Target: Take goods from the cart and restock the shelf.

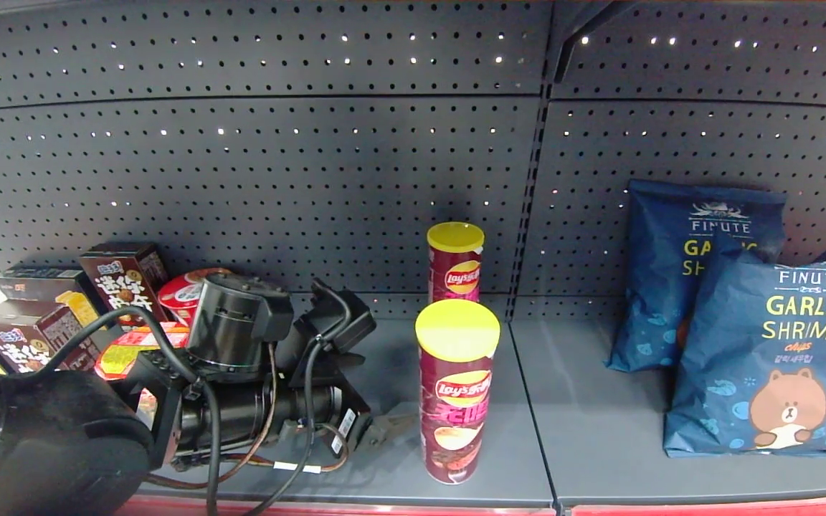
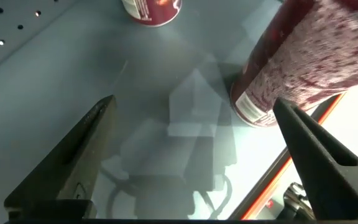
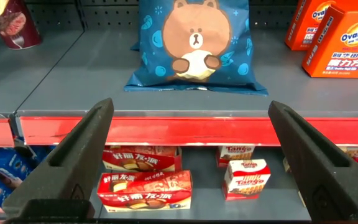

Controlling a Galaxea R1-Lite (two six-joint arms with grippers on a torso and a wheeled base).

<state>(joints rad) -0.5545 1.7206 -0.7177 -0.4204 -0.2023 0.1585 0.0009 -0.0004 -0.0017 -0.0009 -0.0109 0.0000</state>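
Sitting on the shelf (image 1: 585, 430): two cans (image 1: 458, 401) (image 1: 454, 261) (yellow-lidded), two blue bags (image 1: 764, 358) (image 1: 671, 287).

I see two maroon chip cans with yellow lids, the near can (image 1: 458, 401) and the far can (image 1: 454, 264). On the right, the near snack bag (image 1: 764, 358) is dark blue with yellow lettering and a brown bear. The left boxes (image 1: 122, 276) are brown, and the shelf (image 1: 599, 430) is grey with a red front edge

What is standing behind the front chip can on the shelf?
A second chip can with a yellow lid stands upright there, near the perforated back panel. The front can covers its base, so whether anything lies between them cannot be seen.
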